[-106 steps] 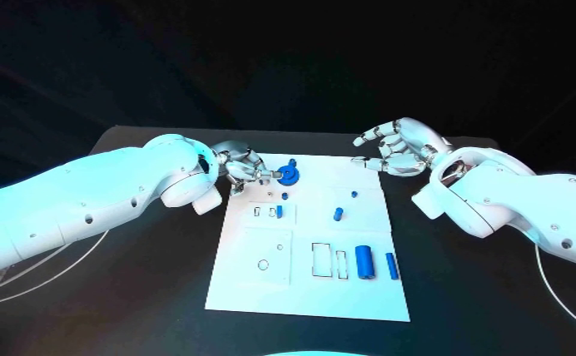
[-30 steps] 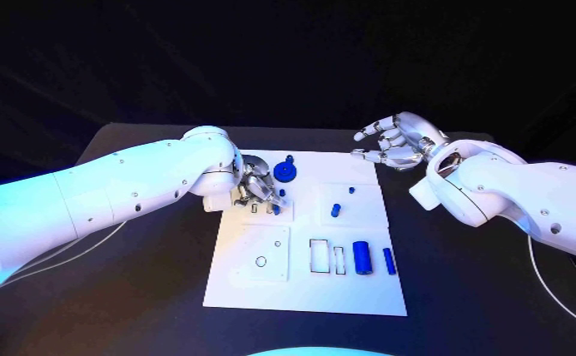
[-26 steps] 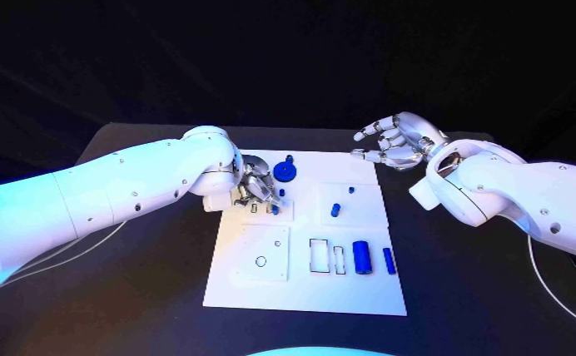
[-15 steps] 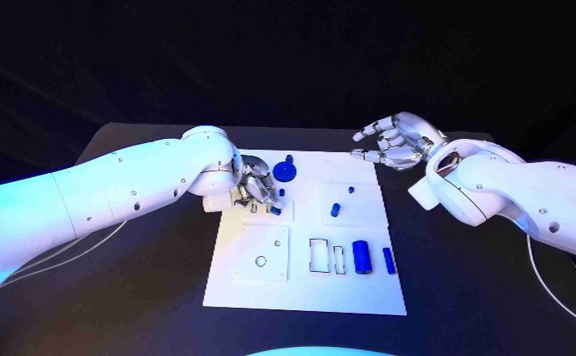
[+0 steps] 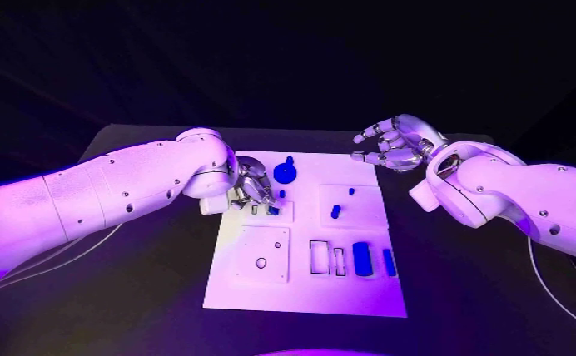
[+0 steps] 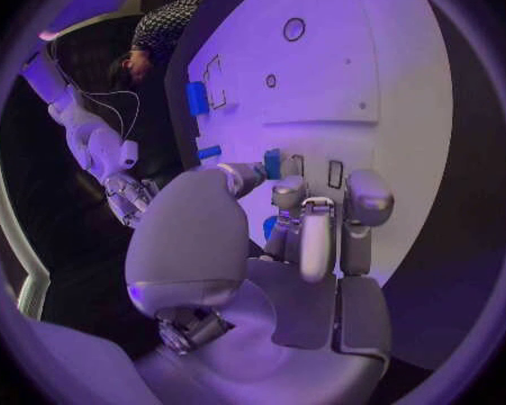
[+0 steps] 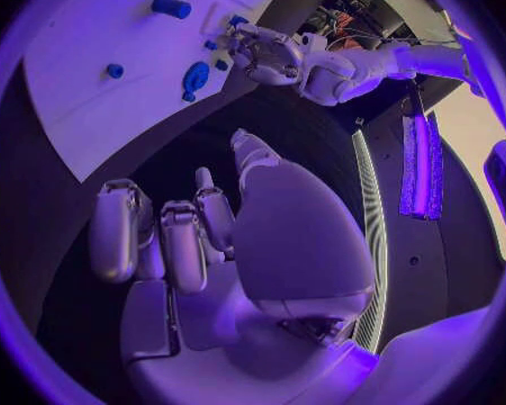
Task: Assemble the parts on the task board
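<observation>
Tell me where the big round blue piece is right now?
In the head view, the round blue piece sits at the far end of the task board, just beside the left robot hand.

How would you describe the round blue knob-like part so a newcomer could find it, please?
Start at the white task board and go to its far edge. The round blue part stands there, just beyond the left robot hand. It is the widest, roundest blue piece.
</observation>
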Controlling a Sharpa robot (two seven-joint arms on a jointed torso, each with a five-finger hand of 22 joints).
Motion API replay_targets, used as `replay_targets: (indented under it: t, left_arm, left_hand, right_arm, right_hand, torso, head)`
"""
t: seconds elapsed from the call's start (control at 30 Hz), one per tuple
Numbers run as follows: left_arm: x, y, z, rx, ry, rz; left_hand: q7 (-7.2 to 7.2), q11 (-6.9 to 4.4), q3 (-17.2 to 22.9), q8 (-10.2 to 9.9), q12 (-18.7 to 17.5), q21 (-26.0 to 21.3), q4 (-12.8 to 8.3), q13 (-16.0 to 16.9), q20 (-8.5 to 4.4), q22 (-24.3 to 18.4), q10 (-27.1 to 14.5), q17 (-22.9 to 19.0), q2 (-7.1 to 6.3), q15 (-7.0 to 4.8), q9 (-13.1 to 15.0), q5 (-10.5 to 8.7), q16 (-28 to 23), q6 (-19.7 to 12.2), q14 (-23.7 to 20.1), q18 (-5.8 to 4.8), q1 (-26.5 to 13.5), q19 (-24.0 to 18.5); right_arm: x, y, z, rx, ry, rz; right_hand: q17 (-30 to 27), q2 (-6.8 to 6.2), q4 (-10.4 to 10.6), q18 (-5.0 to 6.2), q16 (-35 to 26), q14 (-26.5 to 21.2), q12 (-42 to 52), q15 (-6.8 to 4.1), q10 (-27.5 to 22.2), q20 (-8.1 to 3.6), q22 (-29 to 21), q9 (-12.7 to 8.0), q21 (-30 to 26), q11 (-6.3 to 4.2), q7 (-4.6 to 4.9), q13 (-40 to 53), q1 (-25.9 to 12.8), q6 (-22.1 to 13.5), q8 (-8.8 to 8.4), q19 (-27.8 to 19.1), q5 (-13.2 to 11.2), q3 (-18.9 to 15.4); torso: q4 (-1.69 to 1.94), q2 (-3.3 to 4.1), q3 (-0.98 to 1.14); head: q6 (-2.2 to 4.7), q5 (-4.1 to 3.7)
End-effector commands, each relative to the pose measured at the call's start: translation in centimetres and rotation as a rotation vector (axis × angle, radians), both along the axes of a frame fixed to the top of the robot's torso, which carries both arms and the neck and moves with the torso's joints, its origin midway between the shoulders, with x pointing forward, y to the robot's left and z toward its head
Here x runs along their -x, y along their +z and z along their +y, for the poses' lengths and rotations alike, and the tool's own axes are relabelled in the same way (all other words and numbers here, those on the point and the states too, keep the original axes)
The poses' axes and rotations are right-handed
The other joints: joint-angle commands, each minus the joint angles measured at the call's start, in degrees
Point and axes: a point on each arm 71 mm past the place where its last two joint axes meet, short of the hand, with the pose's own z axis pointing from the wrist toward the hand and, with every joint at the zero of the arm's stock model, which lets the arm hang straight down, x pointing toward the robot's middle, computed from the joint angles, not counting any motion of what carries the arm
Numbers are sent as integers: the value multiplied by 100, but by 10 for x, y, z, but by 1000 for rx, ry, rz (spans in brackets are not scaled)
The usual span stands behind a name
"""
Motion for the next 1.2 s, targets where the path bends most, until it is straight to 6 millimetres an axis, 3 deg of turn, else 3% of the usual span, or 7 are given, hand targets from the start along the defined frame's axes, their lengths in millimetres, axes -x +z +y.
replay_targets:
  t: [0.03, 0.2, 0.33, 0.4, 1.2]
  left_arm:
    - [0, 4, 0, 57, 44, -39]
    - [2, 9, 3, 62, 50, -101]
    - [3, 11, 4, 49, 45, -147]
    - [3, 13, 4, 29, 35, -185]
    - [12, 9, -4, -96, -13, -247]
  left_hand:
    - [-54, -3, 1100, 44, 47, 66, -1020, 65, -13, 118, 101, 1185, -76, -47, 627, 52, 52, 65, 473, -80, -63, 86]
    - [-92, -51, 1335, 44, 99, 171, -1229, 172, -58, 303, 266, 1343, -249, -93, 685, 400, 118, 204, 537, -112, -235, 216]
    - [-102, -63, 1373, 33, 97, 194, -1285, 186, -70, 344, 302, 1382, -294, -105, 699, 547, 134, 246, 551, -120, -280, 244]
    - [-120, -83, 1402, 23, 126, 243, -1347, 244, -88, 442, 378, 1438, -351, -125, 715, 763, 157, 311, 571, -137, -326, 309]
    - [-171, -135, 1444, -32, 195, 373, -1474, 403, -133, 709, 565, 1432, -462, -175, 750, 1204, 154, 483, 571, -188, -433, 481]
  right_arm:
    - [1, -1, 0, 4, 14, 5]
    - [0, -1, -1, 4, 11, 5]
    - [0, -1, -2, 5, 10, 5]
    - [0, -1, -2, 5, 9, 5]
    - [1, -2, -3, 6, 8, 8]
  right_hand:
    - [804, 55, 31, 90, -18, 437, -18, -14, -12, -6, 274, 5, -21, -39, 11, -5, -8, 39, 39, -47, -3, 18]
    - [803, 60, 34, 91, -19, 436, -20, -15, -13, -7, 273, 5, -22, -39, 10, -7, -15, 42, 40, -47, -3, 19]
    - [803, 60, 34, 91, -19, 436, -20, -15, -13, -7, 273, 5, -22, -39, 10, -7, -15, 42, 40, -47, -3, 19]
    - [803, 60, 34, 91, -19, 436, -20, -15, -13, -7, 273, 5, -22, -39, 10, -7, -15, 42, 40, -47, -3, 19]
    - [807, 69, 36, 88, -18, 438, -16, -19, -9, -11, 281, 6, -15, -42, 7, -4, -37, 47, 42, -40, -5, 18]
  torso:
    - [3, 0, 5]
    - [3, 2, -3]
    - [8, -2, -2]
    - [7, -2, 1]
    - [-4, 5, 6]
  head:
    - [-8, -2]
    - [-7, 2]
    - [-16, 10]
    - [-20, 16]
    - [-47, 53]
